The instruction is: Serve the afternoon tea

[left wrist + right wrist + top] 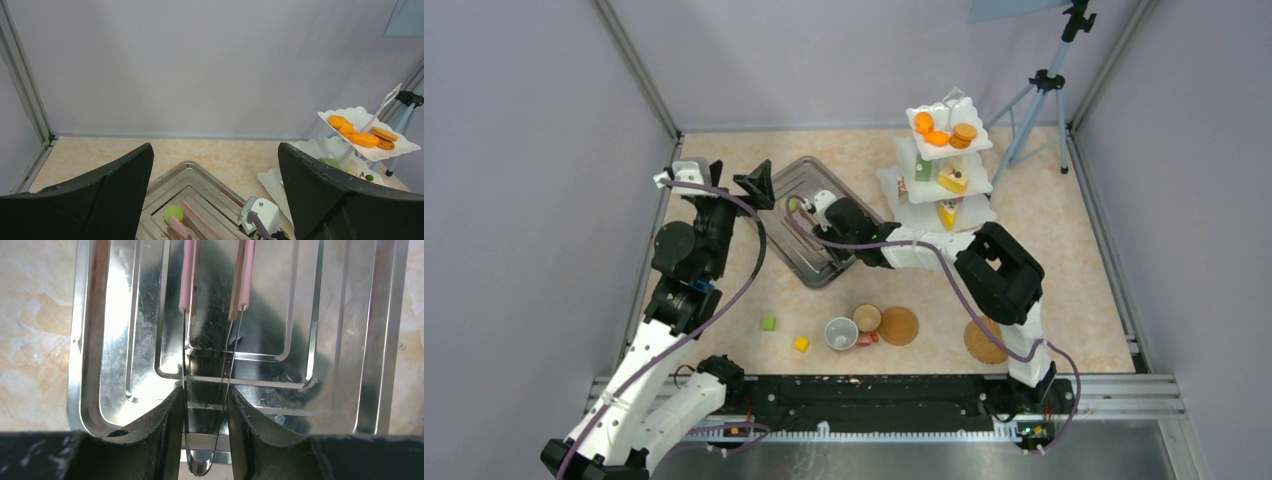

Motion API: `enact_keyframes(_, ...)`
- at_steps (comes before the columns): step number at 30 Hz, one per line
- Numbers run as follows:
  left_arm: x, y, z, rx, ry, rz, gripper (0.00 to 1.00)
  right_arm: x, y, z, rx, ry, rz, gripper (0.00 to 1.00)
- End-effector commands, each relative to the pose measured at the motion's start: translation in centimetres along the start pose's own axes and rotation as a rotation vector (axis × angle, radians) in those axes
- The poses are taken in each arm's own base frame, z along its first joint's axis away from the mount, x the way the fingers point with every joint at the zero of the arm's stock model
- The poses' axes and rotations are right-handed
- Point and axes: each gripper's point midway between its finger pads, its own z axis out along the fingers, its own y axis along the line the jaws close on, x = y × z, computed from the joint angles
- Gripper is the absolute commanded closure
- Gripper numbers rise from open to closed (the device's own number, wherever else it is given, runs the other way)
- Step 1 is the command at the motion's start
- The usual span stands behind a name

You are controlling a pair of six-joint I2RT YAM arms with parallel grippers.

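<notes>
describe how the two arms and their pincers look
Both the left arm and right arm mix white links with bulky black joints, each trailed by a purple cable. The left pincer and right pincer have black, wedge-shaped, textured fingers.

Beige marbled table between grey walls.
On the table [1074,260] a steel tray [796,262] lies left of centre and a white three-tier stand [944,190] rises right of centre. Toward the near edge sit a green cube [768,323], a yellow cube [801,344], a white cup [841,333] beside a second cup [867,318], a brown mat [898,326] just beside that, and another mat [982,342] further right.
</notes>
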Motion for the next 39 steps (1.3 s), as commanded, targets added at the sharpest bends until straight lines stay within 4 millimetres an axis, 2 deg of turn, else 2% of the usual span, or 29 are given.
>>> enact_keyframes(1,-2.3,-0.4,0.0,0.012,-0.059,-0.022,0.01,-4.8,0.9,-0.2,-0.025,-0.117,-0.010,0.66)
enact_keyframes(5,-2.3,-0.4,0.0,0.012,-0.059,-0.022,0.01,-5.5,0.7,0.6,-0.013,-0.126,-0.007,0.66)
enact_keyframes(8,-2.4,-0.3,0.0,0.010,-0.061,-0.021,0.01,-4.9,0.8,1.2,-0.017,-0.100,-0.011,0.66)
enact_keyframes(16,-2.4,-0.3,0.0,0.011,-0.061,-0.022,0.01,-4.9,1.0,2.7,-0.022,-0.104,-0.042,0.66)
enact_keyframes(19,-2.4,-0.3,0.0,0.010,-0.061,-0.023,0.01,-5.6,1.3,3.2,-0.035,-0.132,-0.050,0.66)
enact_keyframes(27,-2.4,-0.3,0.0,0.010,-0.061,-0.022,0.01,-5.9,1.8,4.6,-0.075,-0.152,-0.089,0.66)
enact_keyframes(39,-2.6,-0.3,-0.1,0.009,-0.064,-0.022,0.01,-6.7,2.0,6.8,-0.075,-0.172,-0.109,0.55)
